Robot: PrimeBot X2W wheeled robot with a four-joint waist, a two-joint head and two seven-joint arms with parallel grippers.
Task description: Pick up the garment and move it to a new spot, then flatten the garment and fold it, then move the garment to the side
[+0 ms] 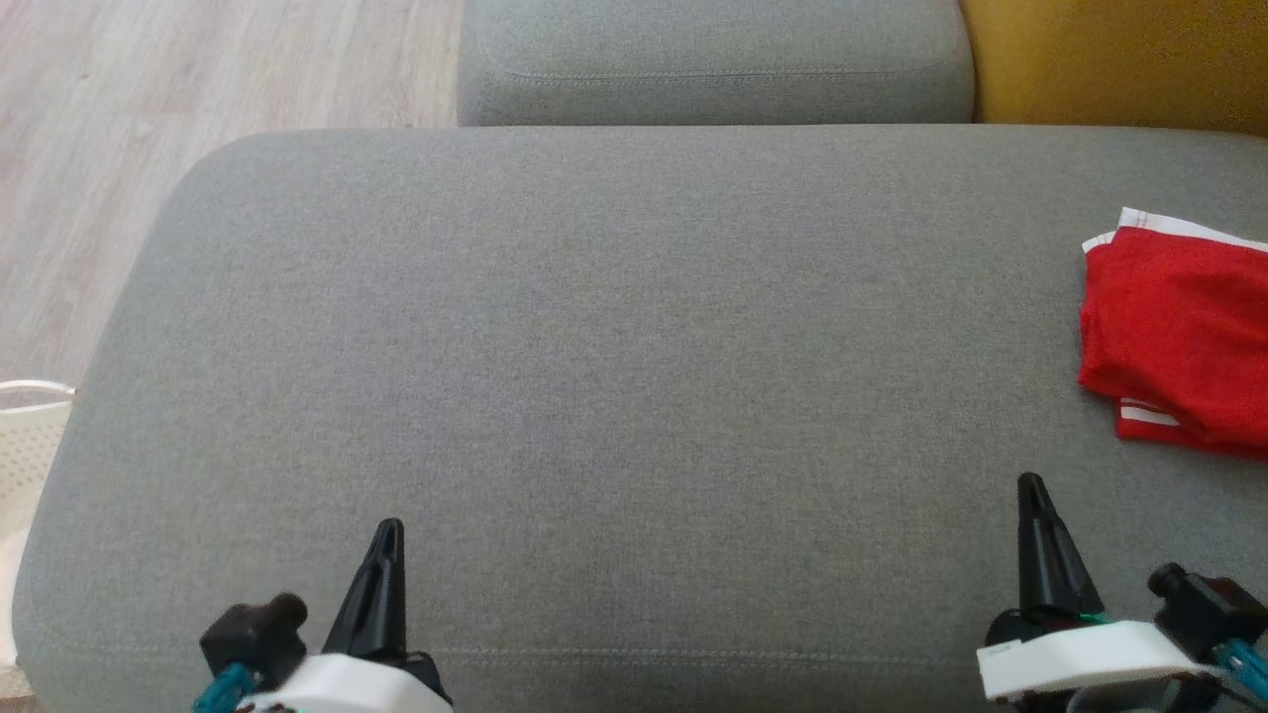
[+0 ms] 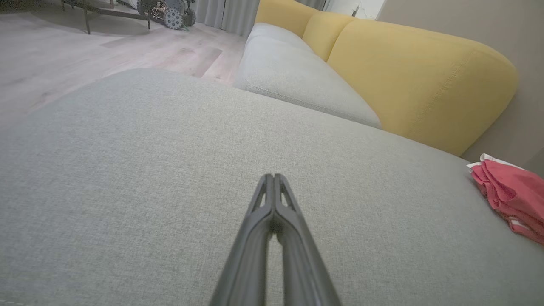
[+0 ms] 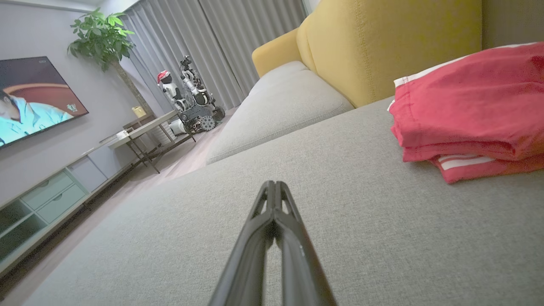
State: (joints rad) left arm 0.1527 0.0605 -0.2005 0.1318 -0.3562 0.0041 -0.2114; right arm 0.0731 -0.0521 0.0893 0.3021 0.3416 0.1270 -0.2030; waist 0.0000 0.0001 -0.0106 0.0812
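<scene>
**A:** Head view first. What room do you have?

**B:** You have a wide grey cushion (image 1: 614, 347) whose whole middle is bare. Its rounded left edge drops to the wooden floor (image 1: 198, 79), where one white basket (image 1: 30, 436) sits just beside the corner. Past the far edge lies a second grey cushion (image 1: 713, 59), with a yellow backrest (image 1: 1119, 59) to its right.

**A:** And the garment?

**B:** There is one red garment (image 1: 1179, 337) with white trim. It lies folded on the big cushion's right side, cut off by the frame's edge.

**A:** The jaws?

**B:** Your left gripper (image 1: 388, 527) and right gripper (image 1: 1030, 482) sit near the front seam, well apart. Both have their jaws clenched on nothing. The right one is nearer the garment but apart from it.

**A:** Left wrist view?

**B:** You see two dark fingers (image 2: 255, 238) pressed together at the tips over bare cushion. I cannot tell whether they touch the fabric. The garment lies at the far right, with open cushion between.

**A:** Right wrist view?

**B:** Here too the jaws are pressed tight and empty. The garment sits up to the right, near but clear of the fingers, its folded layers stacked. Beyond the cushion's left edge the floor runs to one television (image 3: 34, 100), one plant (image 3: 100, 36) and two other robots (image 3: 191, 102) by the curtains (image 3: 204, 38).
</scene>
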